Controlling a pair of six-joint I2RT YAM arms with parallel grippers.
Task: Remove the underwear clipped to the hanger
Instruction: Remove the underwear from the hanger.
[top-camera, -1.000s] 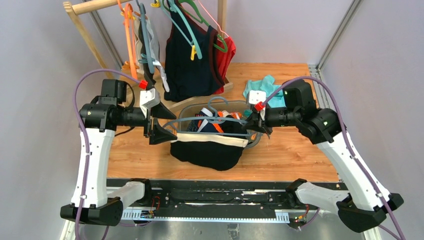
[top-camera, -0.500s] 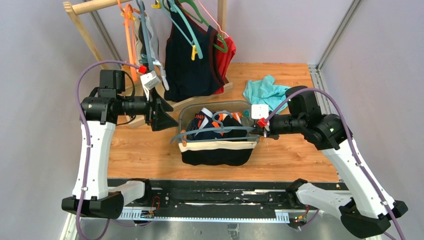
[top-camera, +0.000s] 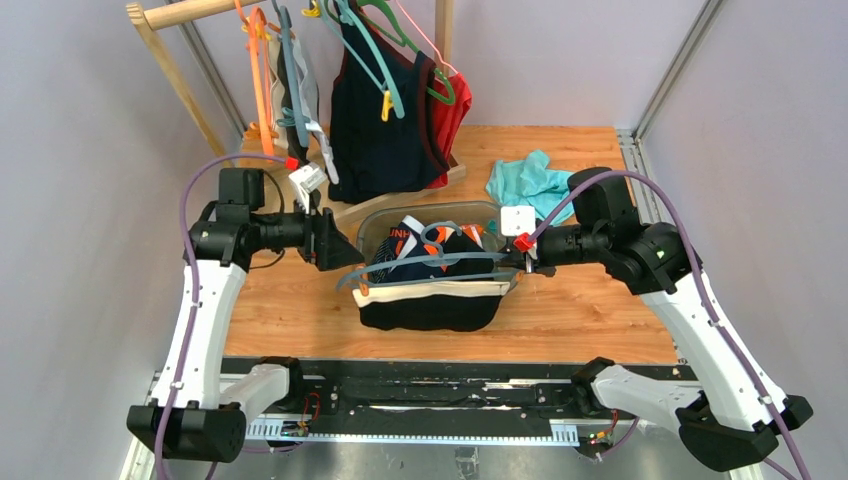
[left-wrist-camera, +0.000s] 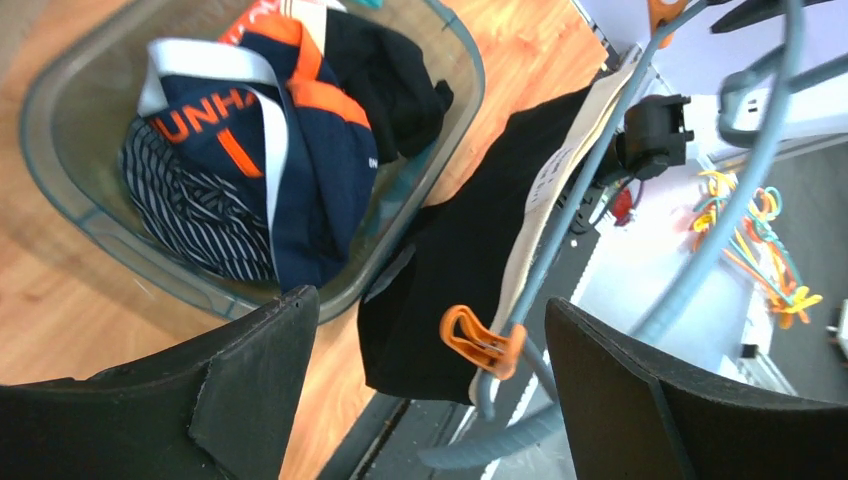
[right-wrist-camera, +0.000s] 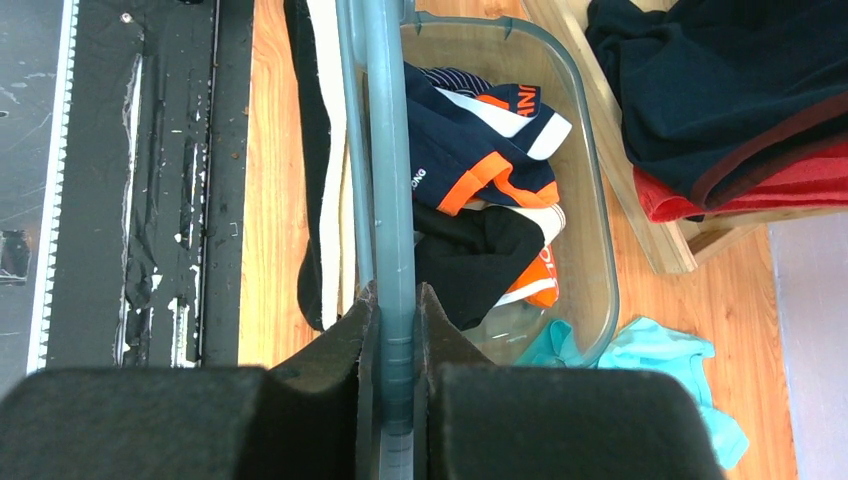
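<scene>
A grey-blue hanger hangs level over the near rim of a clear bin. Dark underwear with a beige waistband is clipped below it. My right gripper is shut on the hanger's right end; the right wrist view shows the bar pinched between the fingers and the underwear beside it. My left gripper is open at the hanger's left end. In the left wrist view an orange clip on the waistband lies between its open fingers, untouched, with the underwear beyond.
The bin holds navy-orange briefs and other small garments. A teal cloth lies behind it on the right. A wooden rack at the back left carries hangers and a navy tank top with red trim.
My right gripper carried the hanger and underwear lower and a little to the right. My left gripper drew back from the hanger, then came in again to its left end, open throughout.
</scene>
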